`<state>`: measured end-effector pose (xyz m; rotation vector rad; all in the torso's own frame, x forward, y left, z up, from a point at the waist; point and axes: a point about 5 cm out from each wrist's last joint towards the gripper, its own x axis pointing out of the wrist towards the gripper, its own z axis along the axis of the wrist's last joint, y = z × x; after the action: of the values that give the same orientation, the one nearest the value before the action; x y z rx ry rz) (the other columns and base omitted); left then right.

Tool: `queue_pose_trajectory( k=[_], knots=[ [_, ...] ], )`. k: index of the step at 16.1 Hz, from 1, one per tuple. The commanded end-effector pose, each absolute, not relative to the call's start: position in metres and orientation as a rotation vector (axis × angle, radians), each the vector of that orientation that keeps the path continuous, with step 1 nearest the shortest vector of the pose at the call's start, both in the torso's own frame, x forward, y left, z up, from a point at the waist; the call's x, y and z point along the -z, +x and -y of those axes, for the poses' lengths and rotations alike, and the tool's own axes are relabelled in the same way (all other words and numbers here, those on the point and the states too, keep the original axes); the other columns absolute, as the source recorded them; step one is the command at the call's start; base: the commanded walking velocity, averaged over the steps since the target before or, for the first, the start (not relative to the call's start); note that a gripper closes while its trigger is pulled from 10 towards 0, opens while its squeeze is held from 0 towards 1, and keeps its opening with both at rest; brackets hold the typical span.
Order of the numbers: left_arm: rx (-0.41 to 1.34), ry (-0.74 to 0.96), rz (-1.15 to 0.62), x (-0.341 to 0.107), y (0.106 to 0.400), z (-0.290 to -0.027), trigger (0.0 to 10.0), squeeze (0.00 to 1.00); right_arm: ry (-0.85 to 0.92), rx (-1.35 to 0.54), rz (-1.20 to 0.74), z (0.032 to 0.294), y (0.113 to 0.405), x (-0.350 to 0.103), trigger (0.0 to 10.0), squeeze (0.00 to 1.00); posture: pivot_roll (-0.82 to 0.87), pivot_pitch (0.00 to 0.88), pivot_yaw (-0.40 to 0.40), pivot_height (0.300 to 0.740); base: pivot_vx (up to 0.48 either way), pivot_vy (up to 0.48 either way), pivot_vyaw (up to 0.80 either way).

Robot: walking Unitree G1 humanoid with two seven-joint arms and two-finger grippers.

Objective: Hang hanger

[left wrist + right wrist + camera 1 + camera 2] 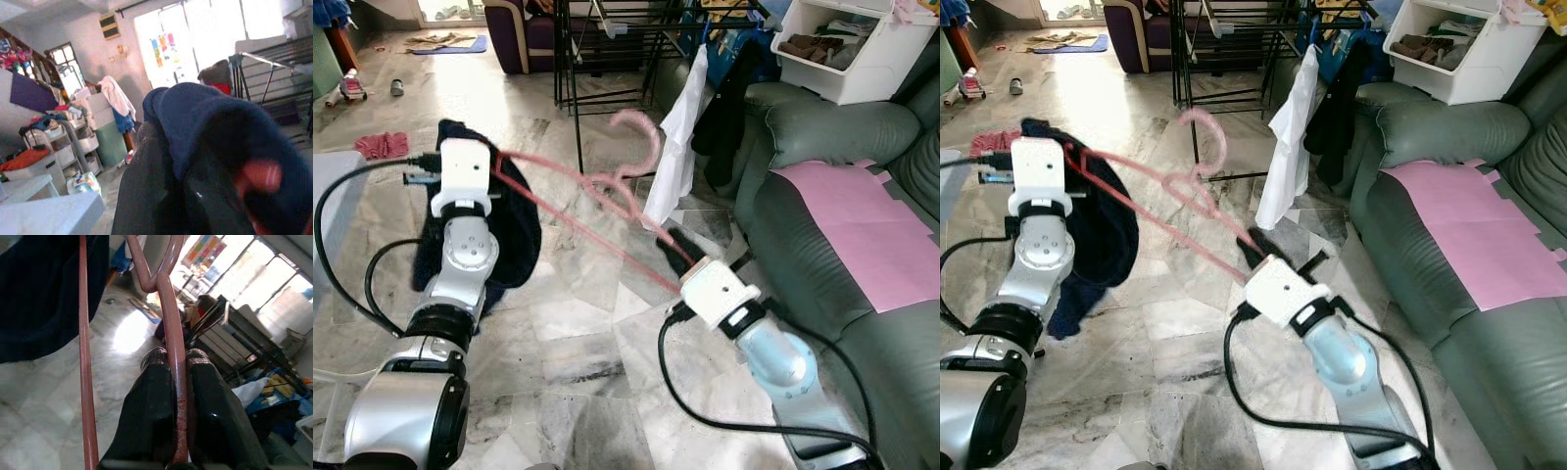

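Ahead, a wide stretch of pale veined marble floor point(578, 323), open in the middle and toward the bright doorway, hemmed on the right by a dark green leather sofa point(822, 245) carrying a pink sheet of paper point(862, 215) and a white plastic storage bin point(852, 49) of folded clothes. Straight ahead, a black metal drying rack point(607, 49), with a white shirt point(675, 147) and a black garment point(724, 108) hanging from its right end, just beside the sofa arm. Farther off, a purple armchair point(519, 34); scattered on the floor at left, a red cloth point(382, 145), a small toy stroller and a grey cup-like object. Held in the air between both arms, short of the rack, a pink plastic clothes hanger point(607, 186), hook up and tilted. At its left end, on the left gripper, a dark navy garment point(514, 225) hanging down in front of the left arm. Right gripper point(178, 382) clamped tight on the hanger's bar at the right end, both black fingers point(151, 411) pressing the pink rod. Left gripper point(205, 161) buried in navy fabric at the other end; cannot tell how its fingers stand.
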<state>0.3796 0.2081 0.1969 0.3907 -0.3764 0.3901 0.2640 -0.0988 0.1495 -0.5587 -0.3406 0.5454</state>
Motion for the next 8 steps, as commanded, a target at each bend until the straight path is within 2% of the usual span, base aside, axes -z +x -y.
queue_pose_trajectory(
  k=[1,8],
  knots=[
    [-0.392,0.387,0.457,-0.216,0.381,-0.206,0.0,0.0,-0.556,-0.568,0.314,0.098,0.263,-0.144,10.0,0.0,-0.01,0.04,-0.053,0.74,0.0,0.0,0.0],
    [-0.319,0.381,0.528,-0.227,0.376,-0.191,0.0,0.0,-0.53,-0.52,0.105,0.11,0.272,-0.114,10.0,0.0,0.01,0.049,-0.056,0.74,0.0,0.0,0.0]
  ],
)
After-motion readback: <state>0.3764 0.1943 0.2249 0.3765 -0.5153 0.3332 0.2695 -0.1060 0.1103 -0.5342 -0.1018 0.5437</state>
